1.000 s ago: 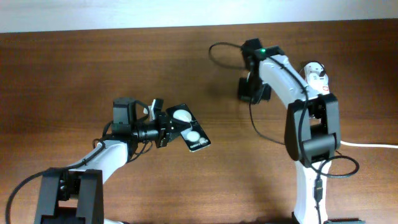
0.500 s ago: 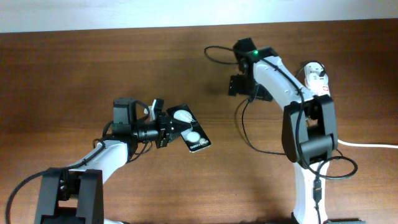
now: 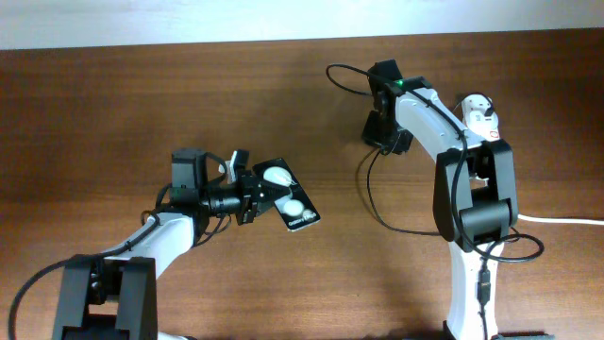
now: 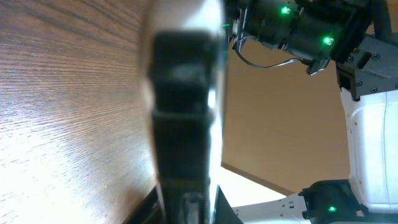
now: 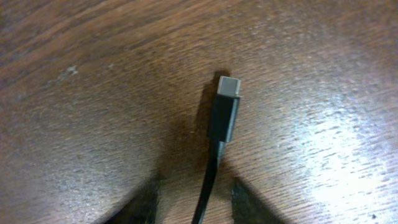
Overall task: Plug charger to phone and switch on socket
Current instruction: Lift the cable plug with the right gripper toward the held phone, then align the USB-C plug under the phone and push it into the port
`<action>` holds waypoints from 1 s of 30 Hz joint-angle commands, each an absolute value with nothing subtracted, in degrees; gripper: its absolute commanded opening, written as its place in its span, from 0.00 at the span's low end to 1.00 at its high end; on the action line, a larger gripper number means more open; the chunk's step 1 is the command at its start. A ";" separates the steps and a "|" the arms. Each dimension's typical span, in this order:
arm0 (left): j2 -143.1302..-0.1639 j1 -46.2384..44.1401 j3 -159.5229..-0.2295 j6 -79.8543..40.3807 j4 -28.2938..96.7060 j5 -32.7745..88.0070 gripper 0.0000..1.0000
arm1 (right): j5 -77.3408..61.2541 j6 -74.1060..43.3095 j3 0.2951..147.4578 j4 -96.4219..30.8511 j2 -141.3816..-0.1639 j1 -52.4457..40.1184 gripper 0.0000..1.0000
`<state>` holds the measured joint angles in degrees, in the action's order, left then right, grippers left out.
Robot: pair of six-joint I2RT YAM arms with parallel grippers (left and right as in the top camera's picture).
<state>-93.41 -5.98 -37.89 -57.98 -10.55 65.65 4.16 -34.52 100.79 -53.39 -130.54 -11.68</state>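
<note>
Left pincer [image 3: 253, 196]: clamped on the phone [image 3: 287, 194], holding it tilted above the counter [image 3: 113, 104].
Right pincer [image 3: 384, 137]: closing on the charger [image 5: 223, 115] cable just behind its tip, far right of the phone.
Socket [image 3: 481, 118]: behind the right arm, switch hidden.
Risk: the thin cable could twist or slip in the grip, so the tip misses the port.

I see open table [image 3: 142, 104] ahead of the right claw [image 3: 385, 132] toward the phone [image 3: 286, 194], nothing standing between them. Behind and beside it, the charger [image 3: 373, 203] cable loops across the table and blocks passage. The socket [image 3: 479, 118] stands near its far side.
</note>
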 commanded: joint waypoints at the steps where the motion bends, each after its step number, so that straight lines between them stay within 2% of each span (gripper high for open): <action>1: -93.23 -5.89 -38.94 -56.73 -10.87 67.72 0.00 | 4.78 -34.98 98.94 -53.91 -131.76 -11.97 0.16; 2: -93.23 -5.89 -38.94 -56.73 -10.87 67.72 0.00 | 4.80 -34.98 98.94 -53.82 -131.76 -11.97 0.14; 3: -93.23 -5.85 -38.94 -56.82 -10.87 67.72 0.00 | 4.75 -34.92 99.26 -54.22 -131.68 -11.94 0.07; 4: -93.23 -5.85 -38.94 -57.01 -10.87 67.68 0.00 | 4.73 -34.79 99.85 -55.13 -131.48 -11.90 0.04; 6: -93.23 -5.85 -38.94 -57.60 -10.87 67.22 0.00 | 4.47 -34.35 101.73 -57.87 -130.08 -11.92 0.04; 9: -93.23 -5.85 -38.94 -57.58 -11.70 66.83 0.00 | -5.91 -22.20 104.22 -63.46 -120.46 -11.92 0.04; 11: -93.23 -5.85 -38.94 -57.69 -17.28 69.95 0.00 | -10.90 -18.83 104.20 -67.29 -114.61 -11.92 0.04; 13: -93.23 -5.85 -39.13 -63.11 -28.47 73.49 0.00 | -17.28 -13.41 104.16 -73.23 -106.85 -12.40 0.04; 15: -93.23 -5.89 -39.90 -67.07 -33.76 73.97 0.00 | -17.91 -11.11 104.03 -77.89 -101.10 -13.52 0.04; 19: -93.23 -5.96 -42.54 -71.20 -34.28 73.97 0.00 | -18.90 -10.72 99.59 -82.54 -90.89 -18.74 0.04; 23: -93.23 -7.88 -43.46 -73.12 -34.28 73.78 0.00 | -18.81 -14.31 87.53 -77.17 -81.82 -30.83 0.04; 26: -93.23 -7.73 -43.46 -78.24 -38.17 74.87 0.00 | -18.90 -20.71 78.74 -71.61 -75.59 -35.99 0.04; 30: -93.21 -7.73 -43.46 -78.26 -41.12 74.83 0.00 | -18.76 -21.63 71.40 -62.57 -72.25 -40.77 0.04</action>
<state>-93.51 -7.90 -42.13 -77.08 -40.47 73.56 -18.55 -19.38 74.41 -65.71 -73.41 -38.30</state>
